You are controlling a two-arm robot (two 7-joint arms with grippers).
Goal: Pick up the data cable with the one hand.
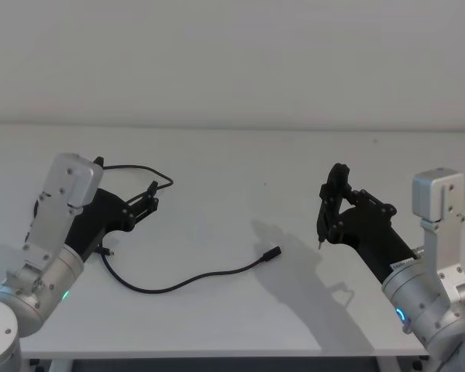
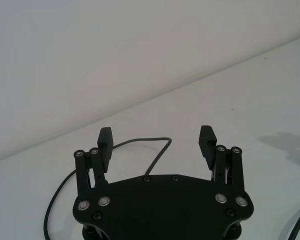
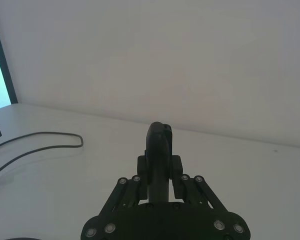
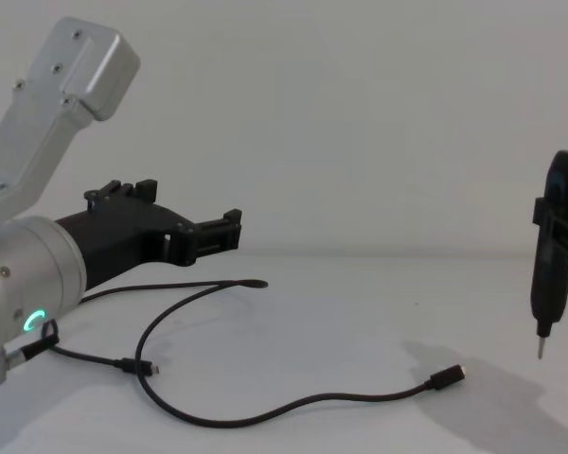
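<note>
One spread left tool hovers near data cable.

Data cable is showing black along its whole length. Left gripper and right gripper are both reading matte black. The silver left wrist is glowing with a green ring, the silver right wrist with a blue ring, over a plain white table.

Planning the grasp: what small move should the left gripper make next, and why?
Probably lower the left gripper onto the loop of the data cable just ahead and below: its fingers are open, hovering above the table, and that loop sits centred before them. The right gripper idles apart.
</note>
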